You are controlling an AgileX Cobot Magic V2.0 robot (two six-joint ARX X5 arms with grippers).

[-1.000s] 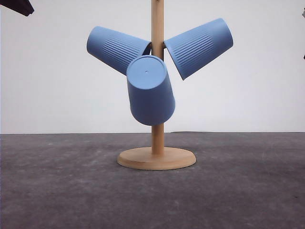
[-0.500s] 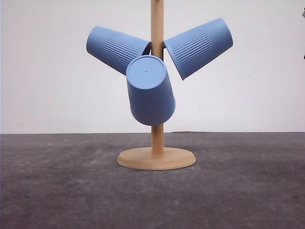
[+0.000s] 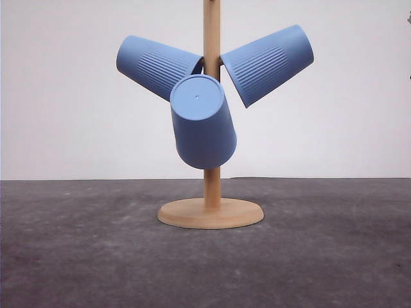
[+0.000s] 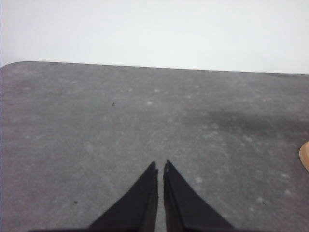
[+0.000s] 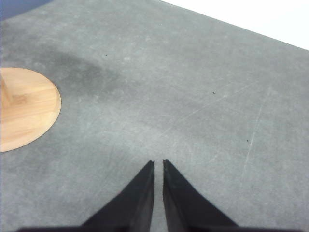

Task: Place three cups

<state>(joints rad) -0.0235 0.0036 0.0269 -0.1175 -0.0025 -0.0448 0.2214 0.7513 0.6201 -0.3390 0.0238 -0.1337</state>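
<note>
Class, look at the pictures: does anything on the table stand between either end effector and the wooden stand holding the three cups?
Nothing visible does. Bare grey table lies between the right end effector and the stand's base; likewise ahead of the left end effector.

Plain white wall point(image 3: 77, 96) behind; dark grey mottled tabletop point(image 3: 83, 256), faint scratches, even diffuse light.

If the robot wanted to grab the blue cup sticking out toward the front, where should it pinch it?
Probably across the ribbed sides of the front cup, near its flat base, coming from the front. It hangs mouth-down on the wooden rack with its base tilted toward the camera, so that end is free, while the other two cups flank it above.
</note>
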